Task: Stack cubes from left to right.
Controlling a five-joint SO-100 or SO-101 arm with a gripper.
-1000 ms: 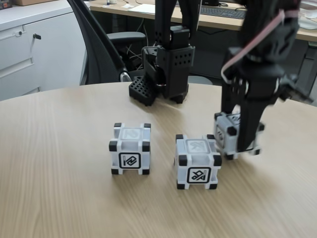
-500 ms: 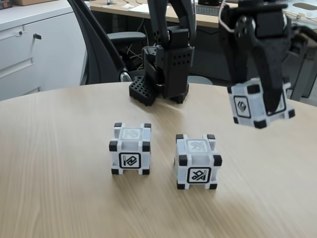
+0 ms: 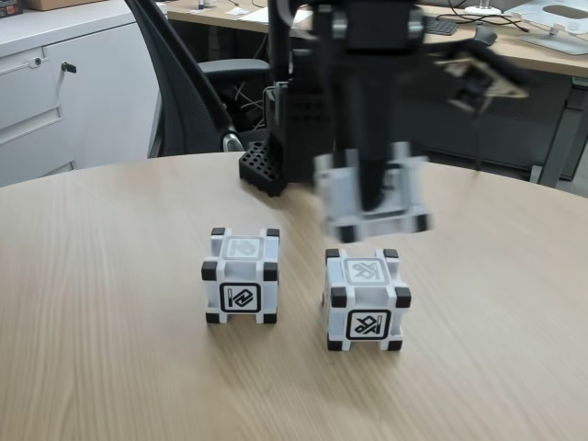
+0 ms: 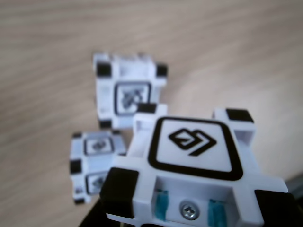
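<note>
1 white-grey plastic cube with black corners [image 3: 372,193] hangs clamped in the black claw [image 3: 371,204], above the right-hand of 2 matching cubes [image 3: 366,299] on the wooden bench [image 3: 110,367].

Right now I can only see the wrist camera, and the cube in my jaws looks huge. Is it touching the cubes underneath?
Observer: No. In the fixed view the held cube hangs in the air, with a gap showing above the right-hand cube.
Operator: Is it right over that one?
Observer: Roughly above it as that view shows it, but I cannot tell how far back it is.
Operator: Are the other two stuck together?
Observer: No. The left-hand cube stands apart from the right-hand one, and both sit flat on the table.
</note>
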